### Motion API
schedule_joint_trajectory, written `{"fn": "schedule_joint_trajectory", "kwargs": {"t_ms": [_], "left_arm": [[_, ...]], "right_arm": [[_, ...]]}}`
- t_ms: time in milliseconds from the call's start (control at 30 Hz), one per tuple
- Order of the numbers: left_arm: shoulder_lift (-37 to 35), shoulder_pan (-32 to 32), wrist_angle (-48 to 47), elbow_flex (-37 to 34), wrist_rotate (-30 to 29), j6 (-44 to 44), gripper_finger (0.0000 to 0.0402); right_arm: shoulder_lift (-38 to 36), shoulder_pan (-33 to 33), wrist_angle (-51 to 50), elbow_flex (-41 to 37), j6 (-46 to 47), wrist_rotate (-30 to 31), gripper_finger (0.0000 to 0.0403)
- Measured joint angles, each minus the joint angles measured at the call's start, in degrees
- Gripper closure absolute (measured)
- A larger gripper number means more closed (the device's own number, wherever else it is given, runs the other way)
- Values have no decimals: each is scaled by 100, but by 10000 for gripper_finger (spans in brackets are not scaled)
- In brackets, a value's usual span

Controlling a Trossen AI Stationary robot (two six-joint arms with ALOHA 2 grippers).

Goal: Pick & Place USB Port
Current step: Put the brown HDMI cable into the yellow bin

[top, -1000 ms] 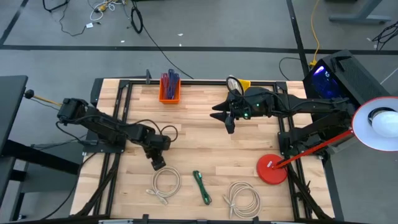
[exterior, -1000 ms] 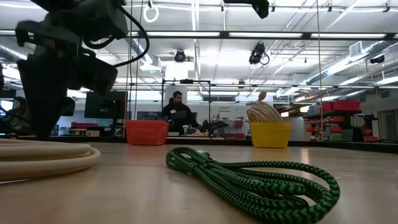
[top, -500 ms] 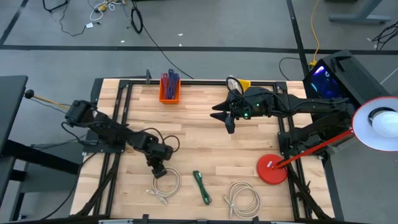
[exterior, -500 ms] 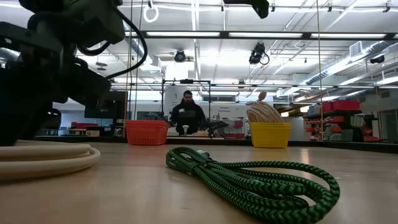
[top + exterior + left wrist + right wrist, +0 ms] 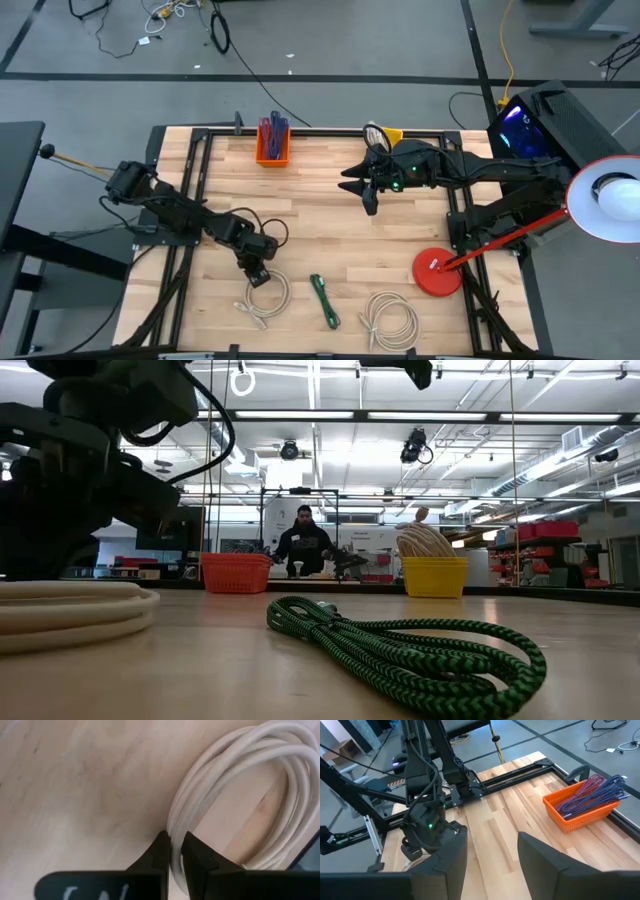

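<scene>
I have the left gripper (image 5: 257,274) down at the lower left of the high view, on the upper edge of the white coiled cable (image 5: 264,297). My left wrist view shows what the overhead cannot: the 2 fingers (image 5: 192,851) are pinched almost together around the bundled strands of that white cable (image 5: 235,795), so I judge the grasp is made or nearly made, though the coil lies flat on the tabletop (image 5: 330,225) and nothing is lifted yet. The right gripper (image 5: 363,190) waits above the upper middle of the tabletop, its fingers spread apart with nothing between them. By my reading, the pick is under way and the carry and placement remain. In the overhead I count 3 cables along the lower edge: this white one, a green braided cable (image 5: 324,299) at center, and another white coil (image 5: 390,319) to its right. The orange bin (image 5: 272,142) sits at the upper left and the yellow bin (image 5: 434,575), holding a pale coil, only reads clearly in the low view.
</scene>
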Motion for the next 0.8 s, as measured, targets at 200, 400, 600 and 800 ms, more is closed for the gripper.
{"fn": "schedule_joint_trajectory", "kwargs": {"t_ms": [200, 400, 600, 800], "left_arm": [[-377, 217, -387, 390, -825, 32, 372], [-984, 740, -1192, 1077, -1452, 441, 372], [-1461, 1245, -2171, 2116, -2406, 1128, 372], [-1559, 1733, -2657, 3210, -3341, 2002, 372]], "right_arm": [[0, -53, -143, 0, -35, 88, 230], [0, -161, -294, 0, -34, 89, 230], [0, -187, -412, 0, -36, 91, 230], [1, -307, -335, 0, -32, -37, 230]]}}
